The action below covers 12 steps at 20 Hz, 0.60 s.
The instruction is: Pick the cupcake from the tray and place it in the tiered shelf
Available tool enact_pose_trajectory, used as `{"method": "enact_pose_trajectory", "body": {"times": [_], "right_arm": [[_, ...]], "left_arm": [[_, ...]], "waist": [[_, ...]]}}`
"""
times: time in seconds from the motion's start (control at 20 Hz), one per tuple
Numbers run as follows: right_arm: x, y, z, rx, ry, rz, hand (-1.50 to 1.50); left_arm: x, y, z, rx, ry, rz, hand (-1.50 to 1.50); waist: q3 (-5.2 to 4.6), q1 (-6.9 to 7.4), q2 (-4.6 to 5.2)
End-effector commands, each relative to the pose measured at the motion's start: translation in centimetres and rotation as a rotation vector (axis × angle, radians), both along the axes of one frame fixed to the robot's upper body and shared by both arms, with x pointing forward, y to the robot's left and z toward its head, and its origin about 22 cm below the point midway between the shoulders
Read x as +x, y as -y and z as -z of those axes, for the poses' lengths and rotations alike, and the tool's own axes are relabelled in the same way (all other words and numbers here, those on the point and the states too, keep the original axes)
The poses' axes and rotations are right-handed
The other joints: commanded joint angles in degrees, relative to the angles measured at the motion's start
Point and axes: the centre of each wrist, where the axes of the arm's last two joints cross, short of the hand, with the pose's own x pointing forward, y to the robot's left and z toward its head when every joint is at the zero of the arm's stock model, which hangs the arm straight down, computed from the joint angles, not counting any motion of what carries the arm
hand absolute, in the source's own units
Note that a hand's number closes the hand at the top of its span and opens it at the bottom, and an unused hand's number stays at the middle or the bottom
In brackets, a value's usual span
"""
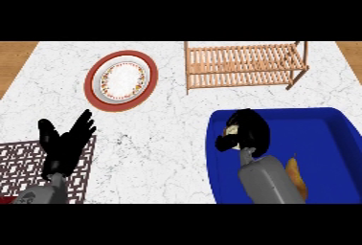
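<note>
From the head view, the white marbled tabletop carried a blue tray at about four o'clock. The right robot hand sat inside the tray near its upper left corner, fingers curled downward and clenched around something small. A pale yellowish bit showed at the hand's left edge, which looked like the cupcake; the hand covered most of it, so it was hard to make out. It was still within the tray's walls. Just beside the grey right forearm, at the tray's lower edge, lay an orange-brown item that I could not identify.

The wooden tiered shelf stood at one o'clock, well apart from the tray. A round plate with a red rim rested at eleven o'clock.

The left robot hand showed at eight o'clock, released, fingers straight and pointing up, resting over the edge of a patterned mat.
</note>
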Motion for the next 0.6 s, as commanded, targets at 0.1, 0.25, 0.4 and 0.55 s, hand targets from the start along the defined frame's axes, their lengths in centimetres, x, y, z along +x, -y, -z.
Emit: {"method": "enact_pose_trajectory", "body": {"times": [0.1,0.25,0.4,0.55], "right_arm": [[-2.3,-7.0,-2.8,0.019,0.056,-0.675,1.50],[-3.1,-7.2,-6.6,0.095,0.200,-0.761,1.50],[-4.8,-7.0,-11.9,0.099,0.349,-0.746,1.50],[-6.7,-6.6,-15.9,0.063,0.463,-0.685,1.50]], "left_arm": [[-0.2,0.8,0.9,-0.008,-0.044,0.043,0.00],[-0.2,-0.9,0.3,-0.013,-0.054,-0.010,0.00],[-0.6,-1.1,0.3,-0.002,-0.058,-0.030,0.00],[-1.4,-0.9,1.3,-0.018,-0.058,-0.031,0.00]], "waist": [[-0.24,2.48,0.37],[-0.28,-0.61,-0.10],[-0.31,-1.54,-0.29],[-0.34,-1.76,-0.24]]}}
